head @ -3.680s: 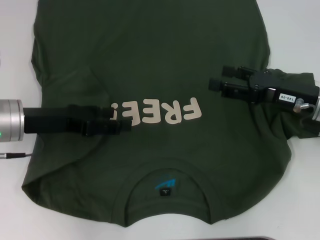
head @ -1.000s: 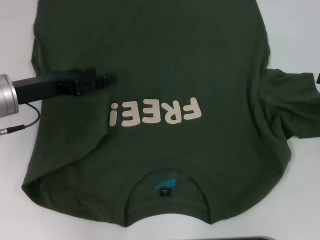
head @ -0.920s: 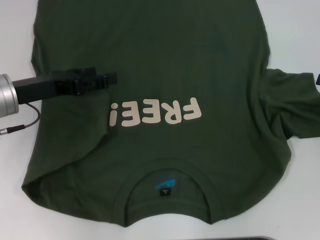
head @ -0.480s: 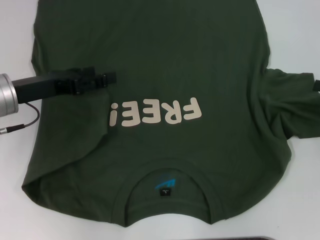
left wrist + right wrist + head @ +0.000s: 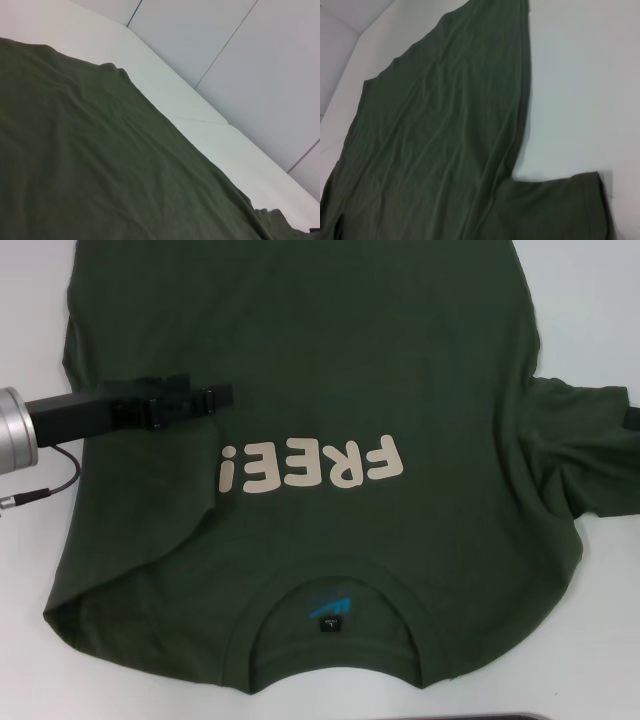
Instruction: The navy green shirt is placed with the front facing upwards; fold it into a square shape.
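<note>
Head view: the navy green shirt [image 5: 330,440] lies spread front-up on the white table [image 5: 585,310], collar [image 5: 335,640] toward the robot, hem far away. Cream "FREE!" lettering [image 5: 312,465] sits at mid-chest and reads upside down from here. Small dark neck label [image 5: 330,623] inside the ribbed round collar, with a blue mark just above it. Cloth is matte cotton, softly wrinkled. The sleeve on the robot's left appears folded in over the body, giving a diagonal crease toward the lower left corner. The sleeve on the robot's right [image 5: 590,455] lies spread out flat on the table.

The left gripper [image 5: 222,397] reaches in from the left edge on a silver and black arm, over the shirt's left chest just above the "!". Its black fingertips are wide apart with nothing pinched; whether they touch the cloth I cannot tell. A thin cable [image 5: 45,485] trails below the arm. Only a dark sliver of the right gripper [image 5: 632,418] shows at the right edge, beside the spread sleeve; the state of its jaws cannot be told.

Left wrist view: broad plain green fabric [image 5: 100,165], shallow ripples, edge running diagonally against the white tabletop and pale wall panels.

Right wrist view: shirt body [image 5: 430,150] and the flat sleeve [image 5: 555,210] on the white table; no fingers visible.
</note>
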Controlling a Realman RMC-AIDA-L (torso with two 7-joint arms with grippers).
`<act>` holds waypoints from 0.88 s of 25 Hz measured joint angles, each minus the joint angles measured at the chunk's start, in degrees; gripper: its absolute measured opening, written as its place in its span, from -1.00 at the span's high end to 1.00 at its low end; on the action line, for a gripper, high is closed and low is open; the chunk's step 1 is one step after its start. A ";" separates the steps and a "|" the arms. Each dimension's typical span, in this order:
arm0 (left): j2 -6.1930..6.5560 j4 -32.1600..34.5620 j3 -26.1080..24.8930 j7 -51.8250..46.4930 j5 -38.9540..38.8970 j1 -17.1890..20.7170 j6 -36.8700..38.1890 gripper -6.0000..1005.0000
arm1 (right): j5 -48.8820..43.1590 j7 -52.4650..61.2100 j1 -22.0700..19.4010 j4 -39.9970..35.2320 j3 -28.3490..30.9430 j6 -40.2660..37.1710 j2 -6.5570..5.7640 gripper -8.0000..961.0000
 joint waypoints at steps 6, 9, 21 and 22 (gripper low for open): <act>0.00 0.03 0.00 0.03 0.00 -0.01 0.00 -0.77 | 0.03 -0.37 0.13 0.00 0.17 0.36 0.72 -0.87; 0.00 0.08 0.00 0.05 0.01 -0.01 0.01 -0.77 | 0.03 -0.51 0.44 0.00 0.02 0.67 1.03 -0.87; 0.00 0.34 -0.03 0.64 0.00 -0.01 0.01 -0.77 | 0.18 -0.33 0.57 0.05 0.24 2.68 1.36 -0.64; 0.00 0.35 -0.11 0.65 0.00 -0.01 0.01 -0.77 | 0.12 -0.44 0.58 0.08 0.09 2.77 1.41 -0.61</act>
